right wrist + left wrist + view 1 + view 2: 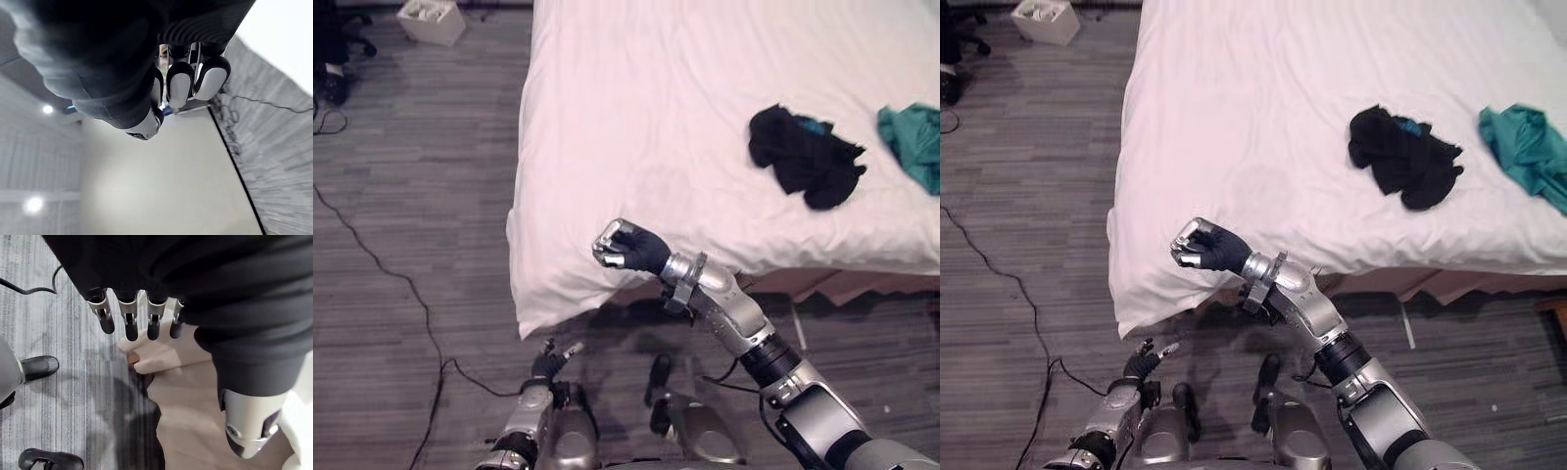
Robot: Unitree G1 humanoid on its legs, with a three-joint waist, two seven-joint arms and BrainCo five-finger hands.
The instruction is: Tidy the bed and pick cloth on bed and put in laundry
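Note:
The bed [646, 108] is covered by a smooth white sheet that hangs over its near corner. A crumpled black cloth [803, 152] lies on the bed's right part, and a teal cloth [913, 142] lies at the right edge. My right hand [625, 247] is raised in front of the sheet's near edge, left of the black cloth, with its fingers [180, 83] curled and nothing in them. Low by the floor under the bed's corner hangs my left hand [548, 364], its fingers [129, 320] straight and holding nothing.
A white box [431, 20] stands on the grey floor at the far left, beside a dark chair base [335, 59]. The bed's beige cloth skirt shows under the sheet's hem on the right.

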